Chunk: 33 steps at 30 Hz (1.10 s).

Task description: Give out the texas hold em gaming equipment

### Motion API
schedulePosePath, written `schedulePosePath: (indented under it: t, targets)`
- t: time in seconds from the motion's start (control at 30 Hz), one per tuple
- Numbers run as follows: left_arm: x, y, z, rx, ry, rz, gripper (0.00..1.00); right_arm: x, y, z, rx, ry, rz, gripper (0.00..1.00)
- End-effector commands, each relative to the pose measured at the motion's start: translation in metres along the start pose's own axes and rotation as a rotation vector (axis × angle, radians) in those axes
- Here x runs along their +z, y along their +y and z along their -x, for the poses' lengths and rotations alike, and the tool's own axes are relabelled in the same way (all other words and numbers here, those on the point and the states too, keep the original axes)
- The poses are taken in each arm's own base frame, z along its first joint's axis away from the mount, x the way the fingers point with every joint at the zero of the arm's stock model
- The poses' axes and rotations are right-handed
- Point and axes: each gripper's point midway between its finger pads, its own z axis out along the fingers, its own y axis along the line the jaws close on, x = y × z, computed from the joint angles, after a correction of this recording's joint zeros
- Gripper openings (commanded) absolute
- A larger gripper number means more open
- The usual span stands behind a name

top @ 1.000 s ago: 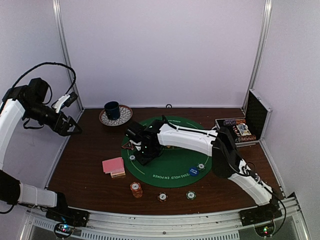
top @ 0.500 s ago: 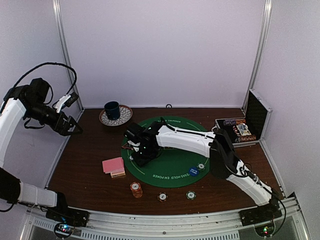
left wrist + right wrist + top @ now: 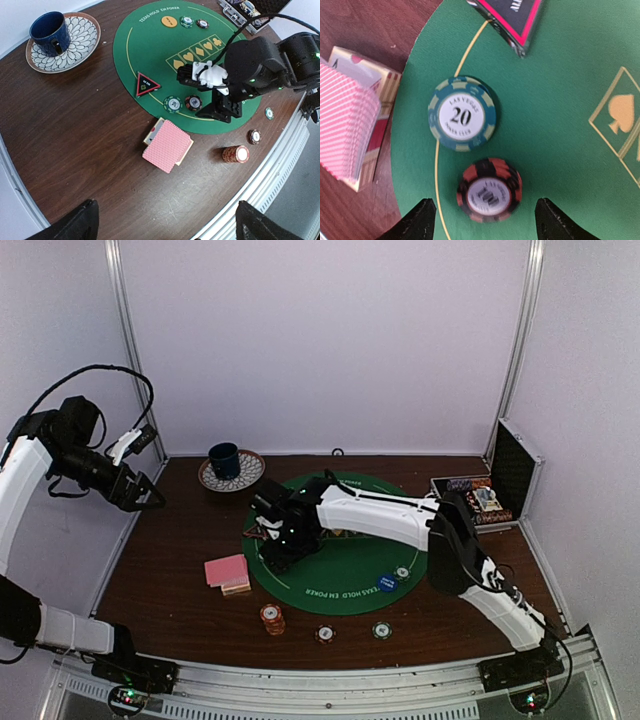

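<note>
The green chip [image 3: 462,113] and red-black chip [image 3: 489,190] lay on the mat [image 3: 560,165], the latter lower-centre between the right end effector's [image 3: 485,222] released fingers. Cards [image 3: 167,146] and orange stack [image 3: 235,154] apparently awaited distribution; left end effector [image 3: 165,225] gaped empty.

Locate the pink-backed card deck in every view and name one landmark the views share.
Top external: the pink-backed card deck lies on the wood, lower left of centre, just left of the green mat.
Left wrist: lower centre, just below the mat's edge.
Right wrist: at the left edge, beside the mat.
Shared landmark: the green mat.
</note>
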Motion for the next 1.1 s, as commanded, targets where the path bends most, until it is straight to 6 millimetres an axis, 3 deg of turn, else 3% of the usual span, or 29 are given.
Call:
schedulePosePath:
  t: [0.0,0.1,0.2,0.43,0.53,0.7,1.07]
  targets:
    - [-0.007,0.0,0.005,0.013,-0.018,0.014,0.98,-0.075,-0.004,0.019,-0.025,-0.107,-0.033,0.73]
    - [-0.009,0.0,0.006,0.019,-0.021,0.021,0.98,-0.099,-0.005,0.004,-0.047,-0.107,-0.057,0.74]
    - [-0.01,-0.001,0.006,0.025,-0.021,0.02,0.98,-0.109,-0.005,-0.027,-0.061,-0.071,-0.063,0.77]
    - [-0.008,-0.001,0.003,0.023,-0.009,0.017,0.98,-0.119,0.015,-0.105,-0.107,0.025,-0.055,0.87]
    - [-0.008,-0.001,0.003,0.022,-0.008,0.017,0.98,-0.117,0.027,-0.129,-0.121,0.053,-0.048,0.9]
    - [-0.008,0.0,0.004,0.02,-0.007,0.017,0.98,-0.104,0.042,-0.15,-0.124,0.076,-0.02,0.95]
    - [-0.012,-0.002,0.004,0.025,-0.013,0.023,0.98,-0.073,0.057,-0.165,-0.151,0.114,-0.007,0.98]
